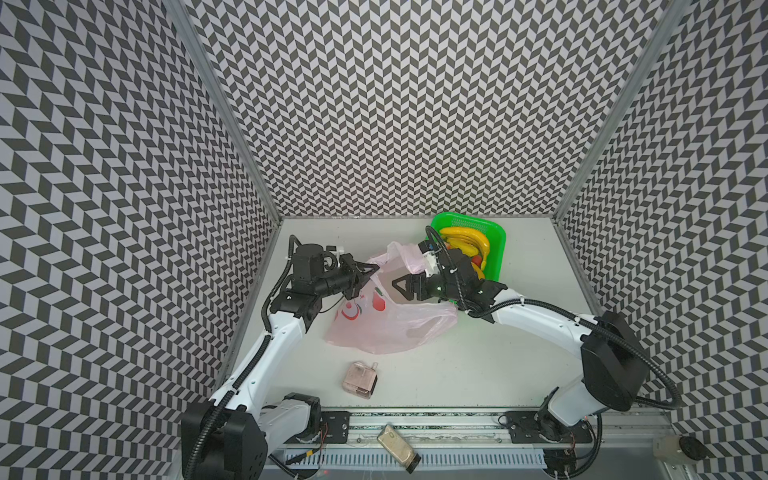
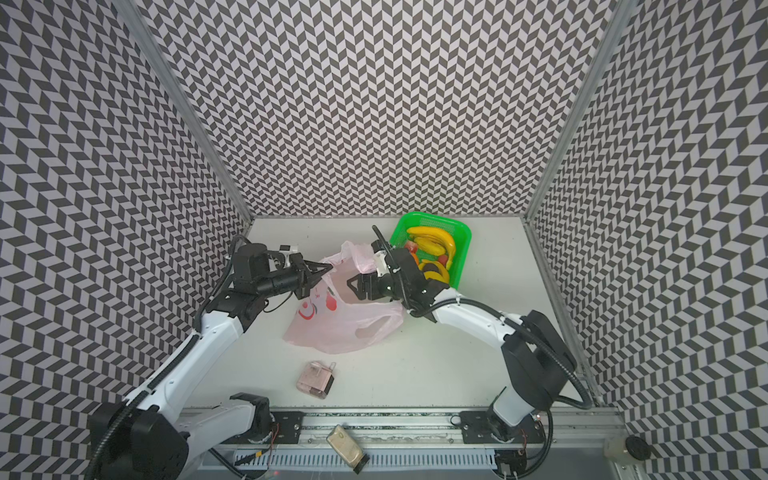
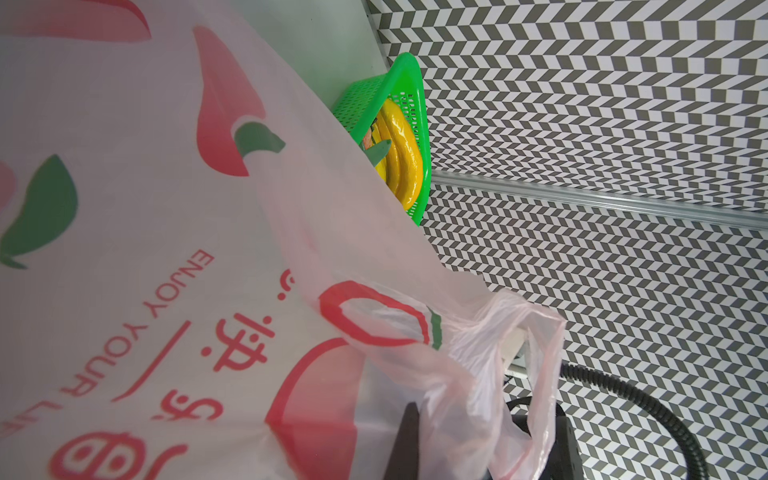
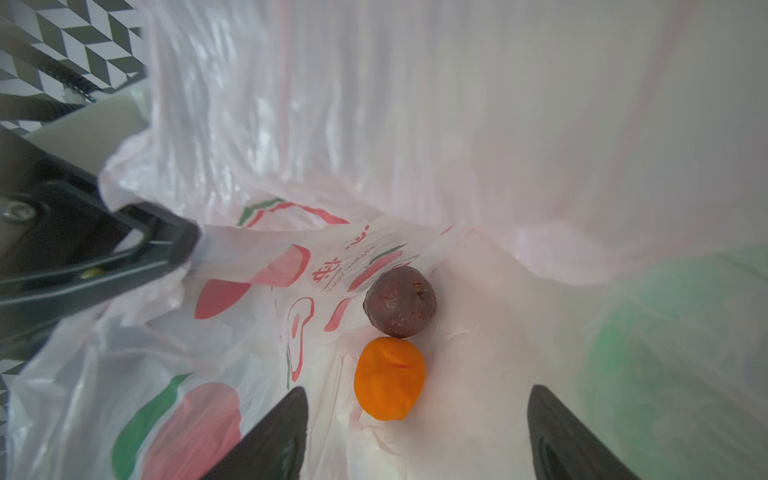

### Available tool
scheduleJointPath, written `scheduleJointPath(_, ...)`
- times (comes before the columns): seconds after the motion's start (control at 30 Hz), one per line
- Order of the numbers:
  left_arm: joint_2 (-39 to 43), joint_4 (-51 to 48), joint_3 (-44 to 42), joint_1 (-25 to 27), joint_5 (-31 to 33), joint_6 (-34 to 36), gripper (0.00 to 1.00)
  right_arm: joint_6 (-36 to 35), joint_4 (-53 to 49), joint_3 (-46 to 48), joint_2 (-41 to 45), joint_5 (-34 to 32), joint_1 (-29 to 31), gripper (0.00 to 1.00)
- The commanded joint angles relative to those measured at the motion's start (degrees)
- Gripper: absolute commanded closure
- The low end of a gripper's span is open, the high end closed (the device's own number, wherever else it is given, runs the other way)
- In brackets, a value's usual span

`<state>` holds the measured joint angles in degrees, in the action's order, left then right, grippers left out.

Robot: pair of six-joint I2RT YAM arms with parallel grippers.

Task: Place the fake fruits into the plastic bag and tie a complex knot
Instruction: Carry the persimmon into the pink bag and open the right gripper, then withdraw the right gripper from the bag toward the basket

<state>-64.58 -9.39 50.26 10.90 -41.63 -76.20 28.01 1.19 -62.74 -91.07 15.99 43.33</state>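
Left gripper (image 1: 368, 272) pinches plastic bag (image 1: 390, 328) rim; right gripper (image 1: 403, 289) gapes empty beside orange (image 4: 390, 378) inside; bananas (image 1: 465, 241) lie behind it, nearer right arm.

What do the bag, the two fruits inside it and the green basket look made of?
The plastic bag: thin translucent pink film, soft, creased and glinting. The orange: probably moulded plastic or foam, smooth, satin, dented. The dark brown round fruit: likely the same, duller, mottled surface. The green basket: rigid glossy plastic mesh.
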Motion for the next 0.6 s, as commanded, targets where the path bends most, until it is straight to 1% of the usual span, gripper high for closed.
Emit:
scheduleJointPath(0.0,1.21,1.47,0.02,0.23,-0.06,-0.88,1.00,-0.68,1.08,-1.26,1.02,-1.09,0.26,0.19)
scheduleJointPath(0.23,1.01,1.79,-0.29,0.18,-0.20,-0.90,1.00,-0.83,0.27,-0.39,2.31,-1.28,0.20,0.19)
scheduleJointPath(0.57,0.67,2.27,-0.51,0.18,-0.06,-1.14,1.00,-2.13,-3.65,4.38,9.44,-1.57,0.08,0.08)
